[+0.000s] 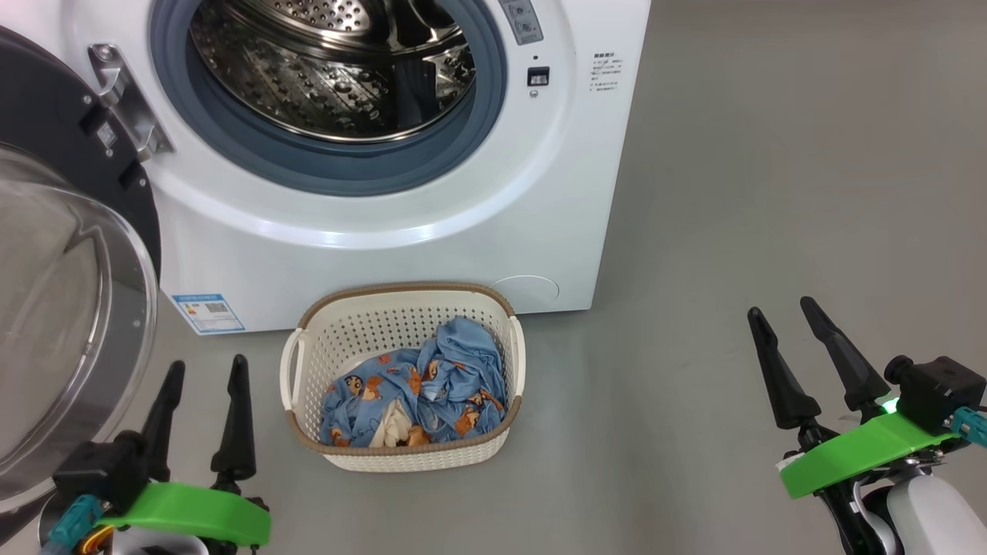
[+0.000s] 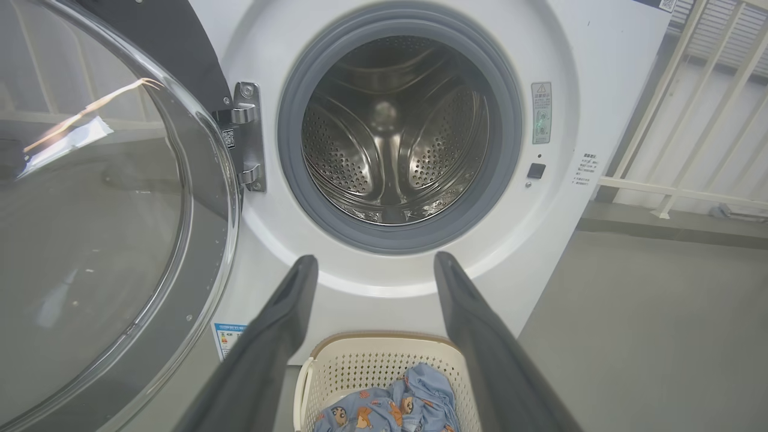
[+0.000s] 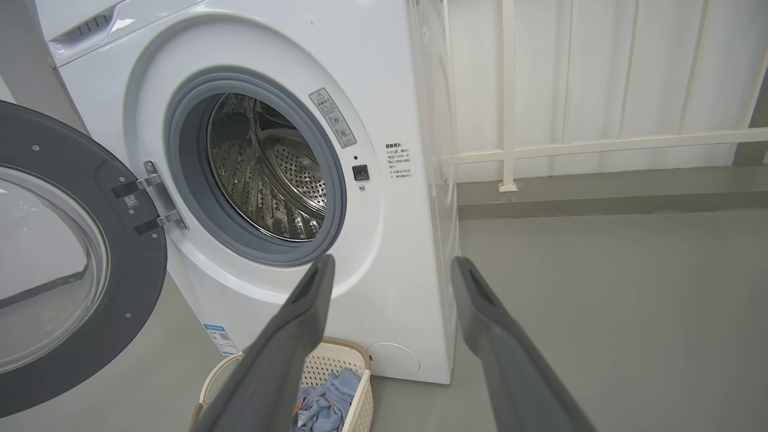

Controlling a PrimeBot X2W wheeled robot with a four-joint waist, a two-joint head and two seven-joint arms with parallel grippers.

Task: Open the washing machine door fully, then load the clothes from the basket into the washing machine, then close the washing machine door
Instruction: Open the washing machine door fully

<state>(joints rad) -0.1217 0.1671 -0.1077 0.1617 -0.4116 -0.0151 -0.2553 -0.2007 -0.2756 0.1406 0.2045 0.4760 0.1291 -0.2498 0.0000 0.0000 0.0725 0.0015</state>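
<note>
The white washing machine (image 1: 540, 193) stands ahead with its steel drum bare. Its black washing machine door (image 1: 69, 308) with the clear bowl window is swung wide open to the left on its hinge (image 1: 127, 100). On the floor before the machine sits the cream basket (image 1: 308, 351) holding the light blue printed clothes (image 1: 432, 385). My left gripper (image 1: 208, 370) is open to the left of the basket, empty. My right gripper (image 1: 783, 308) is open well to the right of the basket, empty. Both wrist views look at the machine (image 2: 570, 48) (image 3: 408, 252) and the basket (image 2: 360, 366) (image 3: 327, 366).
Grey floor (image 1: 771, 193) spreads to the right of the machine. A white railing (image 3: 510, 120) runs along the wall behind it. The open door's glass bowl (image 2: 90, 228) bulges close beside my left arm.
</note>
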